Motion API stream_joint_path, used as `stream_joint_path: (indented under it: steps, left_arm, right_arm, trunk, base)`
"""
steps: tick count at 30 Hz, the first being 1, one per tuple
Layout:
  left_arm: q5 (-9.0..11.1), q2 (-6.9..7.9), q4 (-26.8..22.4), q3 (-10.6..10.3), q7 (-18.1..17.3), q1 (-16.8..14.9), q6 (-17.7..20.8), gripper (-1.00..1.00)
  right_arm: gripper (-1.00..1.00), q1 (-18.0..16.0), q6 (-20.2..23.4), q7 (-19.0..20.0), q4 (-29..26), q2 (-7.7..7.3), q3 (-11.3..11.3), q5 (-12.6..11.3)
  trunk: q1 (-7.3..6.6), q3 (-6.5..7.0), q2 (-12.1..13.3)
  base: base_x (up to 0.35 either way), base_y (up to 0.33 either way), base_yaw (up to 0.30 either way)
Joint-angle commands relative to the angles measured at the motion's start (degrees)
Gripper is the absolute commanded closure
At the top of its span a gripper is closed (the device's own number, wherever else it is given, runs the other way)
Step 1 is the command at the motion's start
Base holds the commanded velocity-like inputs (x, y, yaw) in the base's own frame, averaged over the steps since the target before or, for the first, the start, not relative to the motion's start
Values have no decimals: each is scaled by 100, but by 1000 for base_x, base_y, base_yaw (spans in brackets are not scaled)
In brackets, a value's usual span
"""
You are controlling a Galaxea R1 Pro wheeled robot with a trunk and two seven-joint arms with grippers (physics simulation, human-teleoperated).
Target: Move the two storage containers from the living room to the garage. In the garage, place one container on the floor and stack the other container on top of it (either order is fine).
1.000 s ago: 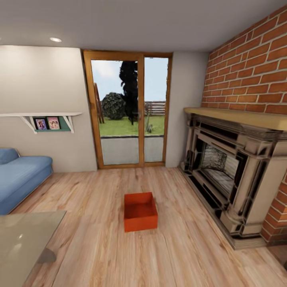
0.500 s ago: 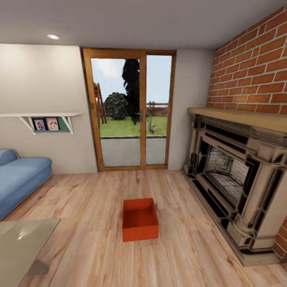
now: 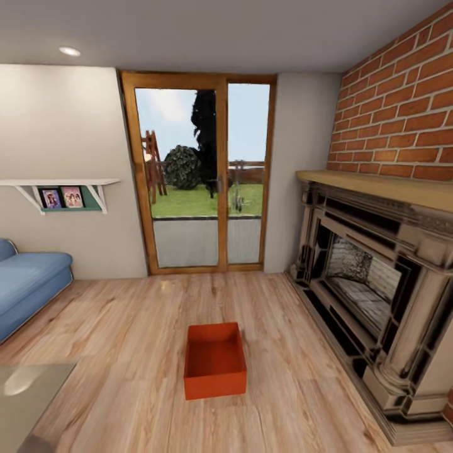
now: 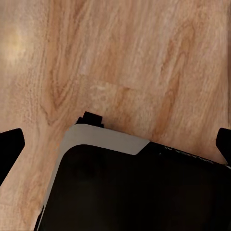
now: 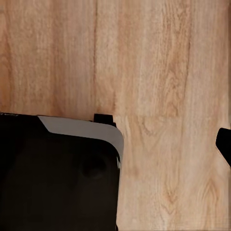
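Wood-plank floor (image 3: pixel 126 352) and the brick wall (image 3: pixel 402 113) over the fireplace (image 3: pixel 377 277) say I'm in the living room, facing the glass patio door (image 3: pixel 201 176); blue sofa (image 3: pixel 25 289) at my left, a wall shelf (image 3: pixel 56 185) with photos above it, corner of a glass table (image 3: pixel 28 396) low on my left side. One orange-red storage container (image 3: pixel 215 360) sits on the planks straight ahead of me, upright, empty, between sofa and fireplace, touching neither. From this pose I can point to just that one bin. Progress, as I judge it: essentially zero. Nothing picked up, nothing carried, no garage in sight, so both hauls and the stack are all outstanding. Left wrist camera looks straight down at planks and a dark, grey-edged part of my own body (image 4: pixel 134 187); the left gripper (image 4: pixel 115 144) has its dark fingertips (image 4: pixel 9 144) out at opposite edges of the picture, so spread wide with nothing between them. Right gripper: one fingertip (image 5: pixel 224 144) at the edge, planks beyond, nothing held, but I can't tell how wide it is. Next job is closing in on that bin.
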Motion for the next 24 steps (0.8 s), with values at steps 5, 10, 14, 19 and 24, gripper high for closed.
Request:
stream_joint_path:
  steps: [5,10,14,19,24]
  left_arm:
    - [44,0,2,-48,7,-2,-15,-100]
    - [44,0,2,-47,8,-3,-15,-100]
    - [44,0,2,-47,7,-4,-15,-100]
    - [44,0,2,-49,9,-4,-16,-100]
    - [44,0,2,-48,7,-4,-16,-100]
  right_arm:
    - [-100,-6,-28,0,16,3,48,-46]
    - [-100,-5,-28,0,16,3,49,-46]
    - [-100,-4,-28,-3,16,2,48,-47]
    - [-100,-4,-28,-1,16,3,53,-46]
    - [-100,-3,-28,0,16,14,62,-40]
  trunk:
    - [4,-8,-5]
    - [4,-8,-5]
    - [4,-8,-5]
    - [4,-8,-5]
    - [4,-8,-5]
  base:
    - [303,-71,0]
    - [306,-18,0]
    - [309,-4,0]
    - [310,-1,0]
    - [311,0,0]
